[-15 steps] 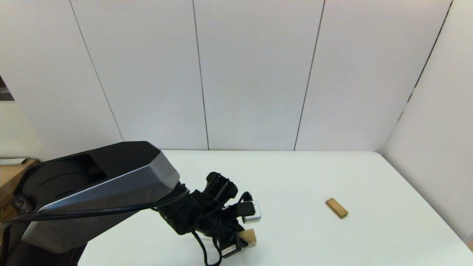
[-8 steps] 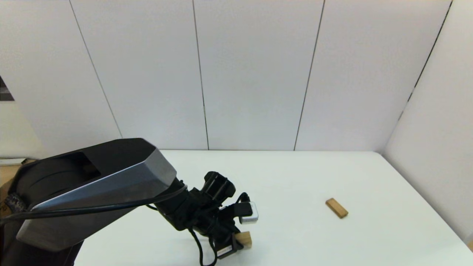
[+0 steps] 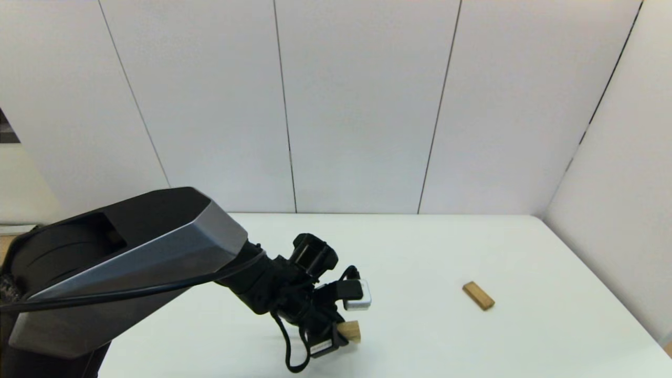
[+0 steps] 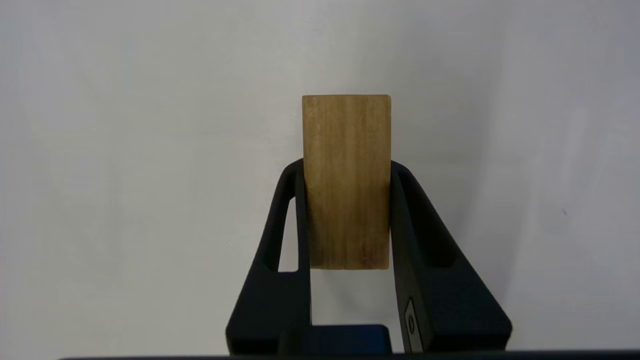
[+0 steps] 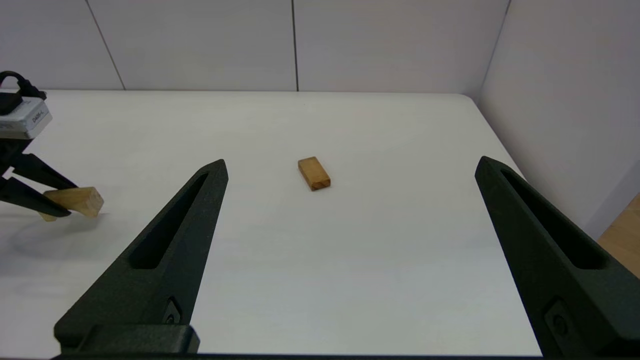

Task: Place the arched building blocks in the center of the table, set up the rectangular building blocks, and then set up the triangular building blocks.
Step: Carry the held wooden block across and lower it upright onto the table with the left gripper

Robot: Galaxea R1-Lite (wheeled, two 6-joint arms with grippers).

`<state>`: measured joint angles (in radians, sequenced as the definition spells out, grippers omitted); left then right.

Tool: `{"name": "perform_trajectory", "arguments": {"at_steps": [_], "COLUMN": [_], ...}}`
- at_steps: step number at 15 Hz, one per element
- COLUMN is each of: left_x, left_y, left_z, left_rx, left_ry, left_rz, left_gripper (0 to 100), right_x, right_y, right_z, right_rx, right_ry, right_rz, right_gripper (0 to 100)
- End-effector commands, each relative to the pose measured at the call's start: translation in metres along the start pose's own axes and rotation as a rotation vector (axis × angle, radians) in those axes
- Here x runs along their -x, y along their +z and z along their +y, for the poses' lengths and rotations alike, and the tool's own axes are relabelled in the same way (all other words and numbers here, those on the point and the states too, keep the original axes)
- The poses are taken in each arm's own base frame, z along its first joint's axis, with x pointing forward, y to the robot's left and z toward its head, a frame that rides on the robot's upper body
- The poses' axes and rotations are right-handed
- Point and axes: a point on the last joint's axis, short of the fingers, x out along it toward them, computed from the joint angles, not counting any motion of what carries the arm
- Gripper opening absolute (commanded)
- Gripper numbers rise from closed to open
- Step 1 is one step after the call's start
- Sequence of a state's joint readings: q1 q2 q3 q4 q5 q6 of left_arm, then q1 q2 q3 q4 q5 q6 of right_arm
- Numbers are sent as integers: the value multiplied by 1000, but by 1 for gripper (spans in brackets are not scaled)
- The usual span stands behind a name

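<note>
I can make out only two bits of print: small dark lettering on the white-and-silver camera module (image 5: 22,118) mounted on the left arm, and a small white printed label on the left gripper, both too small for me to read. Nothing else carries text.

Arched block (image 4: 346,180): light wood, fine grain, matt. Rectangular block (image 3: 478,295): matt brown wood. Table (image 3: 472,247): smooth white. Left gripper fingers (image 4: 430,260): matt black plastic.

Bright, even light (soft shadows), sharp throughout.
</note>
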<state>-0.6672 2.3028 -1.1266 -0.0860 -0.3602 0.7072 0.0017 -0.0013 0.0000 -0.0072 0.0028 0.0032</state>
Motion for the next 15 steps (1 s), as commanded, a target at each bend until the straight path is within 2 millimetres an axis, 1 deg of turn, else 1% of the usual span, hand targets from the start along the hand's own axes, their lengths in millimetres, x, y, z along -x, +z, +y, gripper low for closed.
{"name": "perform_trajectory", "arguments": {"at_steps": [1, 5, 7, 11, 15], "left_x": [7, -7, -10, -17, -20], "left_y": [6, 6, 10, 7, 7], "left_z": [-4, -5, -4, -3, -1], "left_rx": [-20, -31, -38, -31, -30], "left_ry": [-22, -37, -36, -44, -52], "left_rz": [18, 26, 18, 25, 16], "left_gripper": [0, 0, 0, 0, 0], "right_x": [0, 0, 0, 0, 0], "right_y": [0, 0, 0, 0, 0], "right_z": [0, 0, 0, 0, 0], "right_rx": [0, 0, 0, 0, 0], "right_ry": [2, 2, 2, 2, 2], "right_rz": [-1, -1, -1, -1, -1], "right_gripper": [100, 100, 100, 100, 100]}}
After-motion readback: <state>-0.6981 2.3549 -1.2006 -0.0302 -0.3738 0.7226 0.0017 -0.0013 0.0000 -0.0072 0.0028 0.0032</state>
